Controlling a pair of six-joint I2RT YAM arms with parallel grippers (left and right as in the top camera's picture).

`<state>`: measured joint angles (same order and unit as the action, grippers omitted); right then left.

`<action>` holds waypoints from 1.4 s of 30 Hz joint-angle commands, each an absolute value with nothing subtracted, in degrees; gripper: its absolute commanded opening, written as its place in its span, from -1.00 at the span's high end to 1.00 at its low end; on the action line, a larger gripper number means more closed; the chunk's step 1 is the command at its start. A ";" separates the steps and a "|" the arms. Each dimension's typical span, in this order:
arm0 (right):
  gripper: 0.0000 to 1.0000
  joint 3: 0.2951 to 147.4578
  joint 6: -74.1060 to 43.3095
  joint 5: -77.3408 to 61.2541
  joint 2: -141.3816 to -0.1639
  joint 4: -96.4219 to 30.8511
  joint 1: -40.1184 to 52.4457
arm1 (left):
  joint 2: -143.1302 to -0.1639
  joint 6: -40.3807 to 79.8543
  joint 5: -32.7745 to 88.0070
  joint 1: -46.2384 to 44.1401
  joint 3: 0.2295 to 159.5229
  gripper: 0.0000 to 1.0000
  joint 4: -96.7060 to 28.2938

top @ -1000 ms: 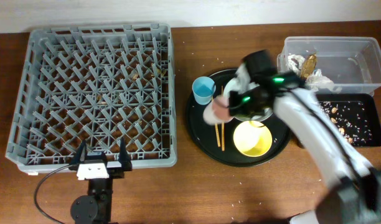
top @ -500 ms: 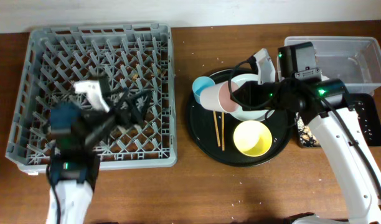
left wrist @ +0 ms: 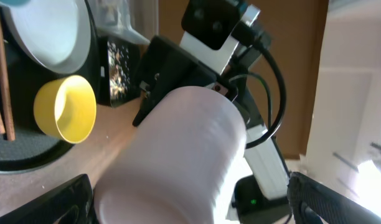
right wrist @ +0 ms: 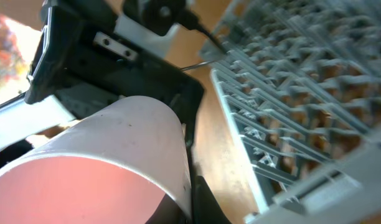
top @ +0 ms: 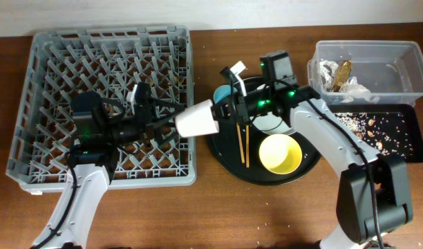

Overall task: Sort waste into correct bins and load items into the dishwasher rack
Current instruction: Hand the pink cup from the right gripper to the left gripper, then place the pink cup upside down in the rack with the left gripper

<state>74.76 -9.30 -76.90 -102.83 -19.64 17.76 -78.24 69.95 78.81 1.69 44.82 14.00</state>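
The pink-white cup lies on its side in the air at the right edge of the grey dishwasher rack. My right gripper is shut on the cup's rim, one finger inside it. My left gripper is open, its fingers on either side of the cup's base. The yellow bowl, white plate, two chopsticks and the partly hidden light-blue cup are on the round black tray.
The clear tub at the back right holds napkins and the brown-gold wrapper. The shallow black tray in front of it holds food scraps. The left arm stretches across the rack's front half.
The right gripper has carried the cup left from over the round tray to the rack's edge. The left arm has swung up from the table's front over the rack and reached the cup.
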 commanded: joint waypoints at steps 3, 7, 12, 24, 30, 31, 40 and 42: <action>0.92 74.78 -17.19 -81.60 -102.61 -8.62 19.66 | -78.32 63.29 84.07 0.82 45.39 -0.99 14.09; 0.91 74.78 -17.72 -75.00 -102.72 -8.12 22.02 | -78.32 63.31 84.29 -0.23 45.36 -0.79 14.09; 0.92 74.78 -18.26 -72.79 -102.76 -10.28 22.55 | -78.32 63.31 84.88 -0.21 45.36 -0.63 14.09; 0.06 74.78 -17.21 -74.48 -102.91 -12.05 20.34 | -78.30 64.47 83.68 0.60 45.39 0.15 22.46; -0.59 74.89 -17.45 -81.91 -102.48 -11.38 2.98 | -78.32 64.10 82.76 4.80 45.39 0.37 35.46; -0.67 74.89 -17.43 -81.87 -102.48 -11.70 1.56 | -78.32 62.83 78.35 4.99 45.39 0.36 36.88; -0.97 74.89 -8.73 -63.64 -102.48 -27.88 1.54 | -78.41 27.09 26.57 1.65 67.48 0.35 -38.74; -0.97 74.89 -6.17 -60.07 -102.48 -31.59 1.54 | -78.41 23.66 14.06 -3.51 74.85 0.35 -51.35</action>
